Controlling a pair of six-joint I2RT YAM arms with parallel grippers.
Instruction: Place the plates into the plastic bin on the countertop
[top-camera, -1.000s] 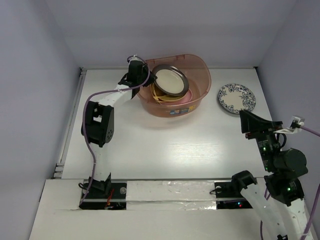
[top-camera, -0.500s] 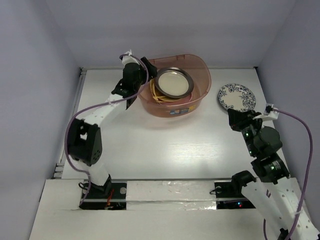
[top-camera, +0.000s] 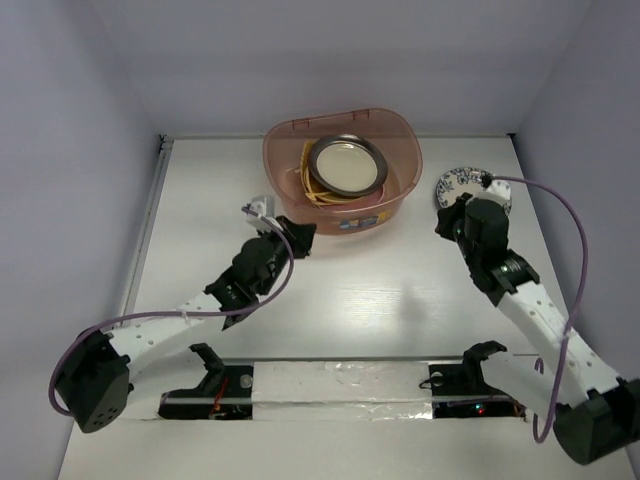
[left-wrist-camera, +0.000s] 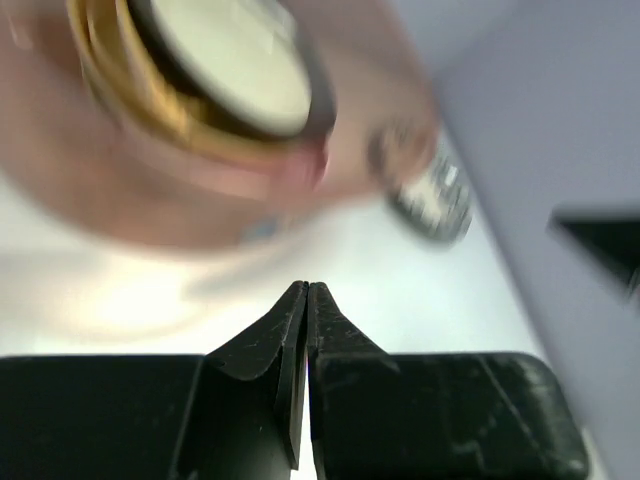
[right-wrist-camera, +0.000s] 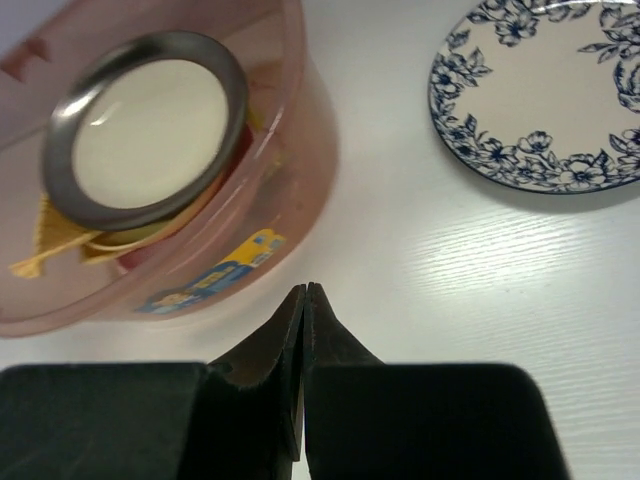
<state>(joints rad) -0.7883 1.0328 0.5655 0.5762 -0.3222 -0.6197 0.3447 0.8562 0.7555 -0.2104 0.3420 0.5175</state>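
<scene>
My left gripper (left-wrist-camera: 305, 292) and right gripper (right-wrist-camera: 304, 292): both pressed together, empty.
The floral plate (right-wrist-camera: 545, 95) lies at the plastic bin's (top-camera: 408, 150) 3 o'clock.

We find no words, brand or number that we can read. The only marking is a small blue-and-yellow sticker (right-wrist-camera: 215, 272) on the outer wall of the plastic bin (right-wrist-camera: 300, 170), on the side facing the arms. In every view its print is too small or blurred to make out.
</scene>
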